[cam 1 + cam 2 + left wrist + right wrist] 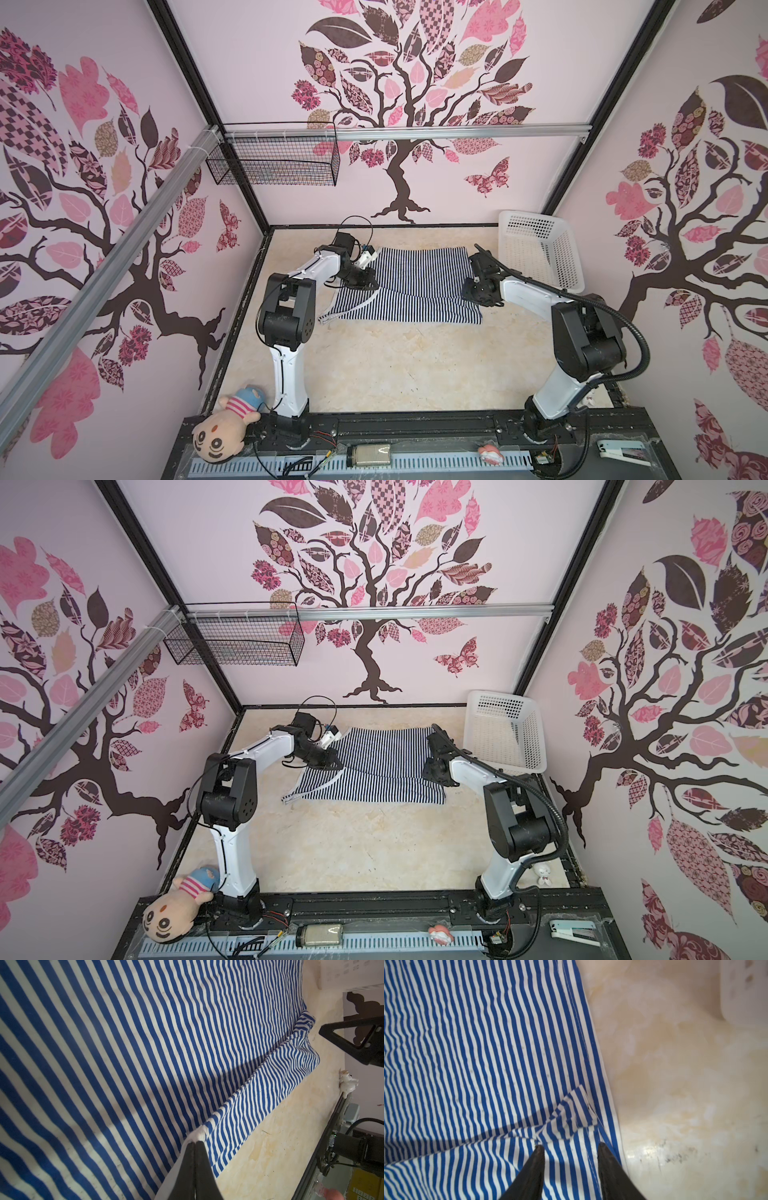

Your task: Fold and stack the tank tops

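Note:
One navy-and-white striped tank top (415,282) (374,758) lies spread at the back of the table, with a raised fold ridge running across it. My left gripper (371,285) (337,766) is at the left end of that ridge. In the left wrist view the left gripper (195,1142) is shut on the top's white edging (197,1132). My right gripper (468,291) (428,770) hovers over the top's right hem. In the right wrist view the right gripper (569,1145) is open, and striped cloth (477,1053) shows between its fingers without being pinched.
A white plastic basket (540,253) (505,729) stands tilted at the back right, close to the right arm. A black wire basket (274,160) hangs on the back rail. A plush doll (226,428) lies at the front left, by the left arm's base.

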`<action>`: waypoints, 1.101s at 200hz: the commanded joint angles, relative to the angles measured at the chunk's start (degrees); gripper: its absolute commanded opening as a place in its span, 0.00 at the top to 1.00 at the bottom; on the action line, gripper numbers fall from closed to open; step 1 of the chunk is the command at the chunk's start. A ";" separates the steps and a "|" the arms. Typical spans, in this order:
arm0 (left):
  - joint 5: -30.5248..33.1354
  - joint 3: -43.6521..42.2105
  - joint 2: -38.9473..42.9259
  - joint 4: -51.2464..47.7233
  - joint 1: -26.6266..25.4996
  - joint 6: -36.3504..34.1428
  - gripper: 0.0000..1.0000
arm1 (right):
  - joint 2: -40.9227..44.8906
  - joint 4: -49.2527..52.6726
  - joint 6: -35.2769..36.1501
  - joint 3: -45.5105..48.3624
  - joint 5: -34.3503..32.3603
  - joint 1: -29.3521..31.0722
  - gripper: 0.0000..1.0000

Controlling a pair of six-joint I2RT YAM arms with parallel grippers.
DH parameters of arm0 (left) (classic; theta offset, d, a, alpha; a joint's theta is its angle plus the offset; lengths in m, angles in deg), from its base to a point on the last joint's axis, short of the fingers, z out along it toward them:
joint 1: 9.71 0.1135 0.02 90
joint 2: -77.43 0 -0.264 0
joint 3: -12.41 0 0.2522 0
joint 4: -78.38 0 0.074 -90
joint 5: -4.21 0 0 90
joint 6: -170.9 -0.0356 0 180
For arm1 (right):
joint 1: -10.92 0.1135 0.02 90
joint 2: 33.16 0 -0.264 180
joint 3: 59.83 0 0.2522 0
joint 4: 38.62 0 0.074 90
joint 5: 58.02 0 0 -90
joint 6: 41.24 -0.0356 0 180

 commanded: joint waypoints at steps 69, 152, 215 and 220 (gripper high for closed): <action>1.30 -0.71 -0.82 1.12 0.20 0.19 1.00 | -7.64 3.68 2.15 -7.87 -6.16 -0.67 0.58; 1.47 -0.32 -1.83 1.04 0.34 0.45 1.00 | -8.91 2.76 2.34 -7.21 -1.68 -2.06 0.67; 2.06 -0.70 -1.74 0.97 0.52 0.45 1.00 | -6.66 1.44 1.15 -5.73 0.32 -3.15 0.93; 2.06 -0.79 -1.74 1.09 0.56 0.45 1.00 | -6.17 1.44 1.17 -5.66 0.17 -3.15 0.95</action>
